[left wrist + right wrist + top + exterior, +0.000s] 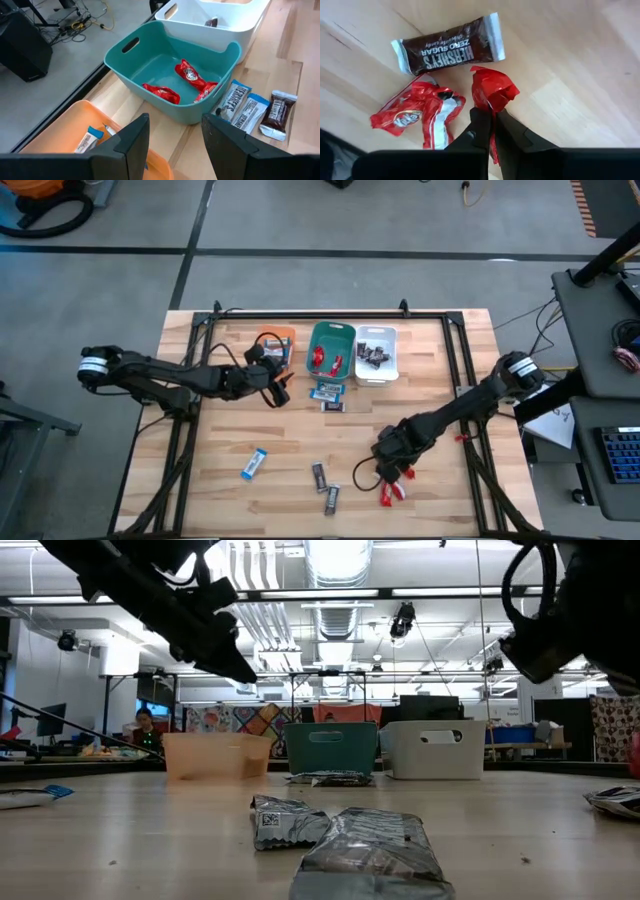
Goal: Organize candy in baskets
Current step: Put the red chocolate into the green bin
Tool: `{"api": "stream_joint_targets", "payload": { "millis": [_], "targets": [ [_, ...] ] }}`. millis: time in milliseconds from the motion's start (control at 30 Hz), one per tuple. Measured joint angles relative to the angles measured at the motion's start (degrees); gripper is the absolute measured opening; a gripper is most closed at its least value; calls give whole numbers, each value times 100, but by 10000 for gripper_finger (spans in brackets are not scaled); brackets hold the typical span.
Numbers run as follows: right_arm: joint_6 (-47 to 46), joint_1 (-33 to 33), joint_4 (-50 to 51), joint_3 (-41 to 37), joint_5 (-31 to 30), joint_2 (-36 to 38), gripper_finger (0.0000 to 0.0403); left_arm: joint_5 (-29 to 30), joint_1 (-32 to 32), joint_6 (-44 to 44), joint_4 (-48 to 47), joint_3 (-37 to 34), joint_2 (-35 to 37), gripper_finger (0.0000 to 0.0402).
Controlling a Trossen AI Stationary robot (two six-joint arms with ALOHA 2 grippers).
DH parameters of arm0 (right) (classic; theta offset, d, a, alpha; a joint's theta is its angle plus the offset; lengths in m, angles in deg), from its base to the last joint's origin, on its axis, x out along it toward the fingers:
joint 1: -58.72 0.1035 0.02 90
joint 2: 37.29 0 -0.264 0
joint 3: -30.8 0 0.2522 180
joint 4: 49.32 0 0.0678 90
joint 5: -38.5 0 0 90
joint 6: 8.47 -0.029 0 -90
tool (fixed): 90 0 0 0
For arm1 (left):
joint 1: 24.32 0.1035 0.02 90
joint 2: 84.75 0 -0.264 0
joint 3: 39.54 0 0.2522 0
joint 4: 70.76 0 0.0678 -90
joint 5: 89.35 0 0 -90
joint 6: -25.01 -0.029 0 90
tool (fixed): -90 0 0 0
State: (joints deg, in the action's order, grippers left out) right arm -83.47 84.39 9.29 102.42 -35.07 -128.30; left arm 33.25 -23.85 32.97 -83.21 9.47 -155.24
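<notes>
Firstly, we list the baskets: orange [278,343], teal [330,350], white [376,354], side by side at the table's far edge. Left gripper [175,137] hangs jaws apart, empty, over the orange one. Right gripper [493,131] is pinched tight on a red candy [492,91] near the front edge: light, crinkly, slippery; we judge the twisted wrapper end the surest hold.

Three baskets [331,352] side by side at table's [240,505] far edge, candy inside each. Three bars [329,393] just in front of middle basket. More bars [325,487] scattered toward near edge, some [392,492] near right gripper [385,470].
</notes>
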Motion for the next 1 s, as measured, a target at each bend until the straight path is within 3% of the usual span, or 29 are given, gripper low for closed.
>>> {"api": "stream_joint_targets", "payload": {
  "millis": [167,367,633,867,1000],
  "targets": [
    [265,-250,498,-2,-525,434,13,-2,0,0,5,0,-94,164],
    [1260,-762,391,-2,-1880,1103,13,-5,0,0,4,0,-92,164],
    [3594,-1456,-1200,-2,-4083,1625,12,-367,0,2,-26,0,-74,164],
    [5961,-2108,-3595,-2,-4361,1429,12,-1667,-7,99,-317,0,12,164],
    [6682,-2466,-4441,-7,-4359,1109,12,-2465,-11,510,-700,0,100,164]
  ]
}}
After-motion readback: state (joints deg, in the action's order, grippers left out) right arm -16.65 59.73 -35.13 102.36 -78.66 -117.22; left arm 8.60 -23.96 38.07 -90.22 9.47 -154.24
